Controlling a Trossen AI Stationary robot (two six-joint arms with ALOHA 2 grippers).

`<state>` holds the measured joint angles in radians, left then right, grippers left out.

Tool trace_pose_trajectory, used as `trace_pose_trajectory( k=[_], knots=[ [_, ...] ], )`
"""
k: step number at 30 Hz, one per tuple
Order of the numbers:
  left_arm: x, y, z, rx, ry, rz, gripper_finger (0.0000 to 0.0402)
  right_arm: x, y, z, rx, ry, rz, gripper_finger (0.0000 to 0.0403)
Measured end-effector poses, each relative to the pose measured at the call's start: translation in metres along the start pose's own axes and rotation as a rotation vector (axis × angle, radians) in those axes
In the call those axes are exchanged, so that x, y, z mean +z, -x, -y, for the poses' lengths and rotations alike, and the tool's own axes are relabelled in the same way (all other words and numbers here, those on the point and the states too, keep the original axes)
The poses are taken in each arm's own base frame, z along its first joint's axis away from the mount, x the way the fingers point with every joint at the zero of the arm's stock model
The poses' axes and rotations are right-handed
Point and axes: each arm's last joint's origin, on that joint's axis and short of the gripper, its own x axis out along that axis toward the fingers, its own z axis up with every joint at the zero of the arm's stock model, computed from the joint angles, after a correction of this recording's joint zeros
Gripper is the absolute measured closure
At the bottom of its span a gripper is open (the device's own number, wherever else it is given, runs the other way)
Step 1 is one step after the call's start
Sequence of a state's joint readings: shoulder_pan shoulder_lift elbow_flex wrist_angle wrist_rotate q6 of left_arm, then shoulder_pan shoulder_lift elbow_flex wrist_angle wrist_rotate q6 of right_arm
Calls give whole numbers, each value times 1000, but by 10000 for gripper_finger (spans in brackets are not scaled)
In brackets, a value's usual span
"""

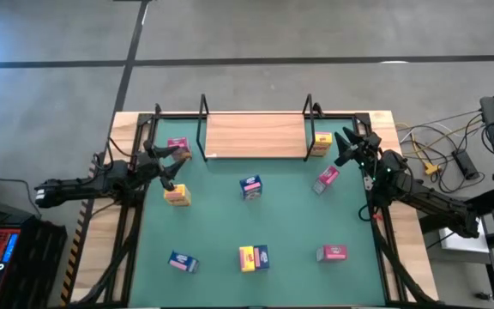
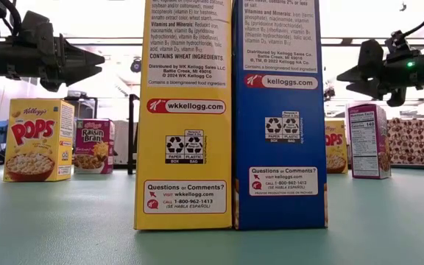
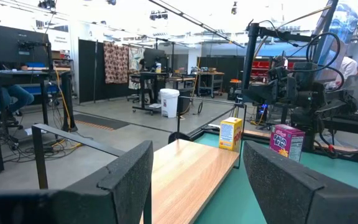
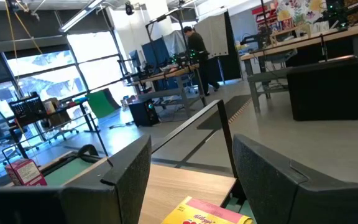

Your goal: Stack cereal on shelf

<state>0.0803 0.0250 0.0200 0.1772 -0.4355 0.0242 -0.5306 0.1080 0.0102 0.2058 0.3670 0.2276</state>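
Observation:
Several small cereal boxes stand or lie on the green mat (image 1: 256,219). My left gripper (image 1: 171,163) hovers open near the mat's far left corner, between a pink box (image 1: 178,148) and a yellow box (image 1: 177,196). In the low view this gripper (image 2: 87,59) hangs above the yellow box (image 2: 39,140). My right gripper (image 1: 346,148) hovers open near the far right corner, beside a yellow box (image 1: 322,143) and above a tilted pink box (image 1: 326,178). The wooden shelf (image 1: 256,136) lies between them, bare. In the right wrist view the yellow box (image 4: 207,213) sits under the open fingers.
A blue box (image 1: 250,186) stands mid-mat. Along the near edge sit a blue box (image 1: 183,263), a yellow and blue pair (image 1: 254,257) and a pink box (image 1: 331,253). Black wire uprights (image 1: 203,116) rise at the shelf ends. Cables (image 1: 440,146) lie right of the table.

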Motion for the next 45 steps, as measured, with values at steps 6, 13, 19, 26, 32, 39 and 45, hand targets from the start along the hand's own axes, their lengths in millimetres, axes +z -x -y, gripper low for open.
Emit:
trace_pose_trajectory(
  k=[6,13,19,26,32,39,45],
  knots=[
    [0,0,0,0,0,0,168,0,0,0,0,0,0,188],
    [0,0,0,0,0,0,168,0,0,0,0,0,0,188],
    [0,0,0,0,0,0,168,0,0,0,0,0,0,188],
    [0,0,0,0,0,0,168,0,0,0,0,0,0,188],
    [0,0,0,0,0,0,168,0,0,0,0,0,0,188],
    [0,0,0,0,1,2,168,0,0,0,0,0,0,188],
    [2,0,0,1,-24,18,168,0,0,0,0,0,0,188]
  ],
)
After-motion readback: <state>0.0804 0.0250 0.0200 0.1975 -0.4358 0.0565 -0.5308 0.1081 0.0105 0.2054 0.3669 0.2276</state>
